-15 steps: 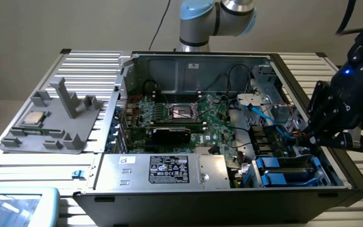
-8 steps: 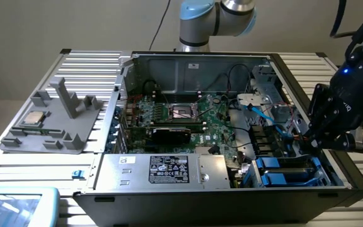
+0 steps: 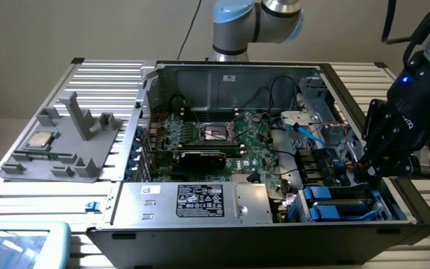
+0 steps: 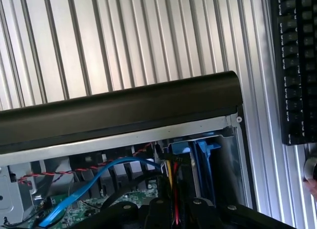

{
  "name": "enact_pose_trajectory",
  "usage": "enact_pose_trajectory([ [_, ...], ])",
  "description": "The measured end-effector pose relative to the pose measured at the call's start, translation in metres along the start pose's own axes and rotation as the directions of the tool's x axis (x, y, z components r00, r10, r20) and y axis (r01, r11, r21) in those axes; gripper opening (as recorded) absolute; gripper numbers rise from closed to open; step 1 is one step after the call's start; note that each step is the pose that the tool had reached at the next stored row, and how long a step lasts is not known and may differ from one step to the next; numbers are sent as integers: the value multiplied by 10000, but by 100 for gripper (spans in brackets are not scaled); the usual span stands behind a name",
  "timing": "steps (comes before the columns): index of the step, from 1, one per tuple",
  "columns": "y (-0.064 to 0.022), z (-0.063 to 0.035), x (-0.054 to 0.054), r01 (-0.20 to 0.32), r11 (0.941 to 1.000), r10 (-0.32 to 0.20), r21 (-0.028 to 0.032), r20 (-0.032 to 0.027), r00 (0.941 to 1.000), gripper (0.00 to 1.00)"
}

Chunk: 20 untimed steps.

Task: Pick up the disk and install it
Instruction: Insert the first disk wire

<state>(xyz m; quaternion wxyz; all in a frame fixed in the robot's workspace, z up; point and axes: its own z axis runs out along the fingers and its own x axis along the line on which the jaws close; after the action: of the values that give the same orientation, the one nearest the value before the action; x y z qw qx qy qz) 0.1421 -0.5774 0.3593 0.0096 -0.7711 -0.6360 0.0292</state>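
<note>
On the exterior view's left of the open computer case, a grey plastic fixture lies on the ribbed aluminium table. A small square processor chip sits on this fixture. Between the fixture and the case, a small blue clip lies on the table.

Inside the case, the grey power-supply box with a black label lies along the near wall. Behind it is the green motherboard with the processor socket and a black expansion card. Behind the case rises the robot arm.

At the case's end toward the exterior view's right is the drive bay. The disk is in this bay and shows only by its bright blue carrier frame. Its metal body and label are hidden. A second blue carrier lies just beside it.

The black gripper reaches down into this corner of the case, at the cables beside the drive bay. I cannot tell whether it touches the disk. The gripper is nearly closed, but I also cannot tell whether it is holding something.

In the wrist view, the blue carrier of the disk stands upright just inside the case's black wall. Beside it, a flat blue data cable and a twisted red-and-black wire run over the motherboard.
</note>
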Motion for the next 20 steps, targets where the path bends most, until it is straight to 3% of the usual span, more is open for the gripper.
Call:
enact_pose_trajectory([
  [3, -36, 2, -7, -19, 10000, 19, -31, 160, 9999, 18],
  [7, -43, 2, -8, -32, 10000, 33, -44, 226, 9997, 18],
  [8, -45, 2, -8, -42, 10000, 43, -55, 285, 9996, 18],
  [10, -45, 1, -9, -59, 9999, 63, -93, 476, 9988, 18],
  [11, -45, 2, -9, -61, 9999, 66, -101, 518, 9986, 18],
  [20, -46, 2, -10, -73, 9999, 81, -128, 654, 9978, 18],
])
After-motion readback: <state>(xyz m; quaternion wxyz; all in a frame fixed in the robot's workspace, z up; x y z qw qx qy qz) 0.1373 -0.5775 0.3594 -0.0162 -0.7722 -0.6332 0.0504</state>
